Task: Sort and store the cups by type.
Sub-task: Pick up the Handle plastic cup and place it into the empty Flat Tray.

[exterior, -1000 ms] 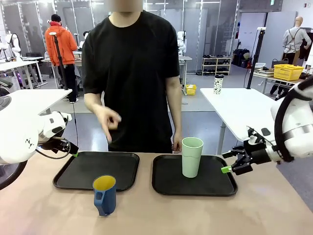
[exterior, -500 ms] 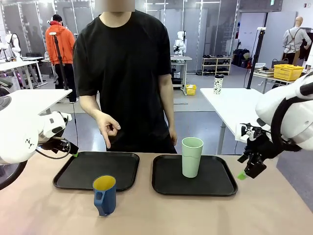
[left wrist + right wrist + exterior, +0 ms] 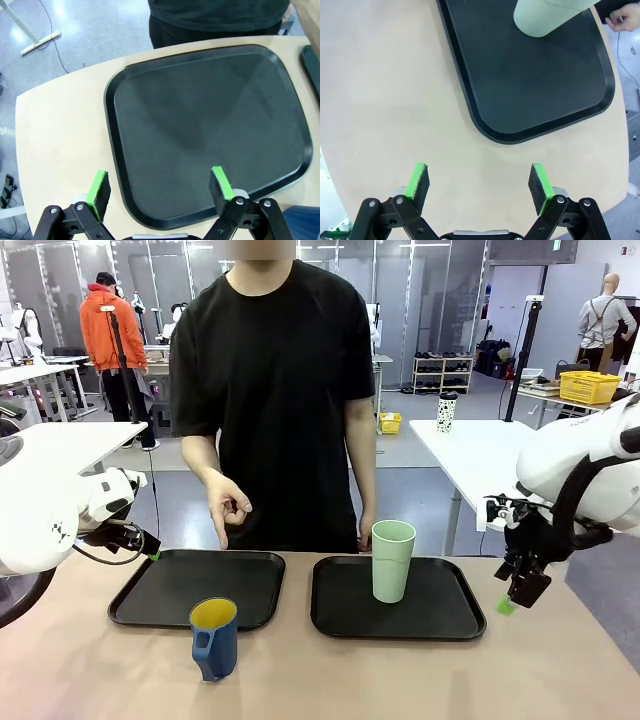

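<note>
Illumination: bright and even, from overhead room fixtures. In the front view the counter (image 3: 320, 680) is uniformly lit; the mug (image 3: 214, 638) and the tumbler (image 3: 392, 560) cast only faint, soft shadows at their bases. In the left wrist view the left tray (image 3: 200, 125) carries a broad dull sheen crossed by diffuse darker bands. Glare: fixture reflections form bright spots on the floor (image 3: 75, 30) at that view's upper left. Distortion: both wrist views are wide-angle, so the right tray (image 3: 535, 90) rim and the counter edge bow. Focus: the left fingers (image 3: 98, 187) and right fingers (image 3: 541, 184) are sharp; the front-view background is slightly soft
</note>
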Robot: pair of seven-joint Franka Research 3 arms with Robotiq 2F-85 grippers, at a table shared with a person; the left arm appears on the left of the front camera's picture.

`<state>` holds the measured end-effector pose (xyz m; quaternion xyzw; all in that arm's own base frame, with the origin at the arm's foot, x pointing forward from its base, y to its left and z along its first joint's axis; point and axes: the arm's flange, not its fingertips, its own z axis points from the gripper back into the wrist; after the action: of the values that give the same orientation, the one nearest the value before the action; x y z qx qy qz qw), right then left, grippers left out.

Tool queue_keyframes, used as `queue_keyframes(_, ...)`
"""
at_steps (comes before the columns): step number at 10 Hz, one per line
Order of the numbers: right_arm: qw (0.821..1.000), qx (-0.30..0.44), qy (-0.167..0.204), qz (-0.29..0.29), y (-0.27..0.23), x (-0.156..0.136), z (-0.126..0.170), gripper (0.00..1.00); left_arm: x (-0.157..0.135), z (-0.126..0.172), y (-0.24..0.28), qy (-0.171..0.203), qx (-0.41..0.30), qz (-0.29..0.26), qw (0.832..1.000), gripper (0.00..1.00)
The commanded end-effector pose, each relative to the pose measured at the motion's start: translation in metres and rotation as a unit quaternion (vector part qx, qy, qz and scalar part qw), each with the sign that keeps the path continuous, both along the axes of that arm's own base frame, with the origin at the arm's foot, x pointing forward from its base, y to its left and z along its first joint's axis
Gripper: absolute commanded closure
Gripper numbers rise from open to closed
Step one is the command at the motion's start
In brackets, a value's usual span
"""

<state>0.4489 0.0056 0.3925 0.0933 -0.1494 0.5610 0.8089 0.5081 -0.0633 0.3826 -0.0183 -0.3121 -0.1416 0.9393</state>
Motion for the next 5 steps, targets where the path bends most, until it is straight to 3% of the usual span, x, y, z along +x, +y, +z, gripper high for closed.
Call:
queue_keyframes(1,1.000,0.008,0.000,-0.003,-0.002,0.001,-0.004,0.00,0.000,0.002,0.000,-0.002,0.004,-0.004,1.000,0.00)
queue_keyframes(2,1.000,0.008,0.000,-0.003,-0.002,0.001,-0.004,0.00,0.000,0.000,0.000,0.000,0.000,0.000,1.000,0.00)
queue_keyframes(4,1.000,0.008,0.000,-0.003,-0.002,0.001,-0.004,0.00,-0.005,0.000,0.007,-0.006,0.084,-0.084,0.993,0.00)
queue_keyframes(5,1.000,0.008,0.000,-0.003,-0.002,0.001,-0.004,0.00,-0.010,0.000,0.014,-0.007,0.127,-0.164,0.978,0.00)
